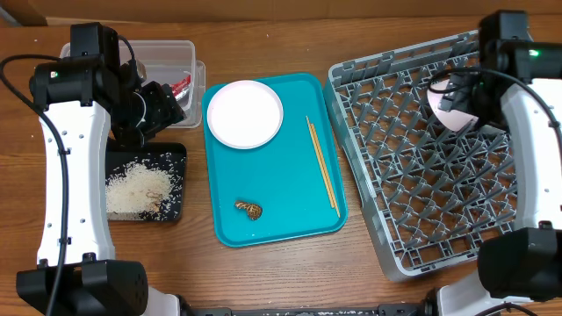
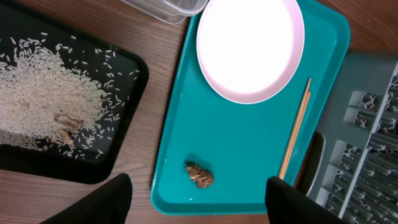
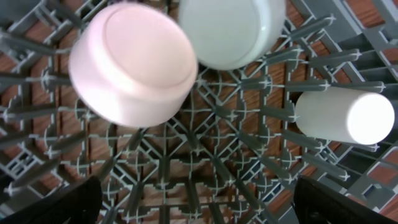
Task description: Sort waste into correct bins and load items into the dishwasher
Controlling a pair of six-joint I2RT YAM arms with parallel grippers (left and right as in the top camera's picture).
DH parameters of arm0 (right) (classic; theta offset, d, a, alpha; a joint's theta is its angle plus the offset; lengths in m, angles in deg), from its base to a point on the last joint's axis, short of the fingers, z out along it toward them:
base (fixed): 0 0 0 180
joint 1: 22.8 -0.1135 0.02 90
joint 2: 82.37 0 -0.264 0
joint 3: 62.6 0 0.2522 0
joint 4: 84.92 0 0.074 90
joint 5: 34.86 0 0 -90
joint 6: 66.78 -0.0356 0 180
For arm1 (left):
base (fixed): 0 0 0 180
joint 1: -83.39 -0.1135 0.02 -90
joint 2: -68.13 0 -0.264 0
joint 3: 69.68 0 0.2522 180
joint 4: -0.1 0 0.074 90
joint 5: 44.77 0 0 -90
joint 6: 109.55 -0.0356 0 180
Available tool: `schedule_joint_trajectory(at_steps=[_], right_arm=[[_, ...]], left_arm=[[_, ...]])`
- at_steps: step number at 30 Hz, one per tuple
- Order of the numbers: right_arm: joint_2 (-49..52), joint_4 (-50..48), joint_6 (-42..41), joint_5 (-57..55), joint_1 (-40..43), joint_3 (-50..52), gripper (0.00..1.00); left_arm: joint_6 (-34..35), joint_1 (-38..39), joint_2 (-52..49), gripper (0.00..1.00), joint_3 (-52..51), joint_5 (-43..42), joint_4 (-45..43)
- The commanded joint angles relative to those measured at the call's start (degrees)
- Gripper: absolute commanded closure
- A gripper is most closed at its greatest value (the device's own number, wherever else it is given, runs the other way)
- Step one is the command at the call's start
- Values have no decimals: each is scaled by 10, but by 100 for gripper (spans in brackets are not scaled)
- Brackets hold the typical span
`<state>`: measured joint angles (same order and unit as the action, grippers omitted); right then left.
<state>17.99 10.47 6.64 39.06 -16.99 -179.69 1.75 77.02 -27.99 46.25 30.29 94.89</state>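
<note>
Pink bowl (image 3: pixel 134 62) upturned among rack (image 3: pixel 205 158) pegs, right claw (image 3: pixel 199 204) apart, left claw (image 2: pixel 199 202) apart near teal tray (image 2: pixel 249 146)

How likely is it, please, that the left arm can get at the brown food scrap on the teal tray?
Probably yes: the food scrap lies uncovered on the teal tray, and nothing stands between it and the open left tool.

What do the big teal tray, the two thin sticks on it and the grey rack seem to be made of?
The teal tray looks like moulded plastic, smooth with a soft sheen: uniform colour, rounded raised rim. The chopsticks look like wood or bamboo: pale tan, matte. The grey dish rack looks like hard matte plastic: moulded grid and pegs, one even grey.
</note>
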Motion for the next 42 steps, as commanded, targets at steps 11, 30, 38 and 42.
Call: schedule_joint_trajectory(at_steps=[11,30,38,42], right_arm=[[30,9,1,57,84,9,96],[30,127,43,188,58,91,96],[30,73,43,219,57,226,96],[30,48,47,242,47,269,96]], left_arm=[[5,4,13,29,14,3,0],[6,4,13,29,14,3,0],[6,4,13,29,14,3,-2],[6,4,13,28,14,3,-3]])
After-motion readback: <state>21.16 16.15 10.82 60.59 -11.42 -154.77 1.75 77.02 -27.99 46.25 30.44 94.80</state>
